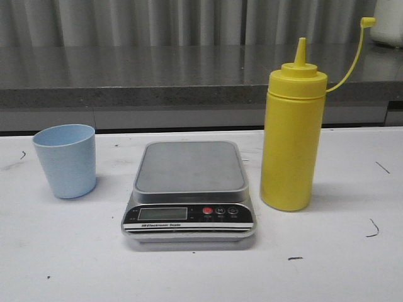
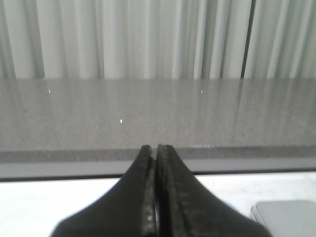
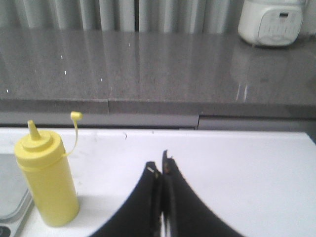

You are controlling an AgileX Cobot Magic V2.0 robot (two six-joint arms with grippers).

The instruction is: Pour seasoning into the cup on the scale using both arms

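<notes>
seasoning (image 1: 292, 138) stands upright on the white tabletop (image 1: 69, 258), just beside the right side of the scale (image 1: 189, 189) and not touching it; its cone nozzle is uncovered, and the small cap (image 1: 368, 21) hangs out to the right on its thin yellow tether. the bottle is opaque, so what is inside cannot be told.

left jaws (image 2: 156, 197) are pressed together, with only a hairline seam between the two black fingers, and they hold nothing; they hang over the white tabletop near its far edge, with a corner of the scale platform showing close by. right jaws (image 3: 162, 197) are likewise together, tips meeting, gripping nothing; in the right wrist view they are well apart from the seasoning bottle, over bare tabletop.

the cup (image 1: 65, 160) stands upright near the left edge of the tabletop, apart from the scale's left side, mouth up. its inside is not visible from the front view, so its contents cannot be told. the scale's grey platform carries nothing, and its display is too dim to read. a white appliance (image 3: 270, 20) sits on the grey counter beyond the tabletop's far edge.
</notes>
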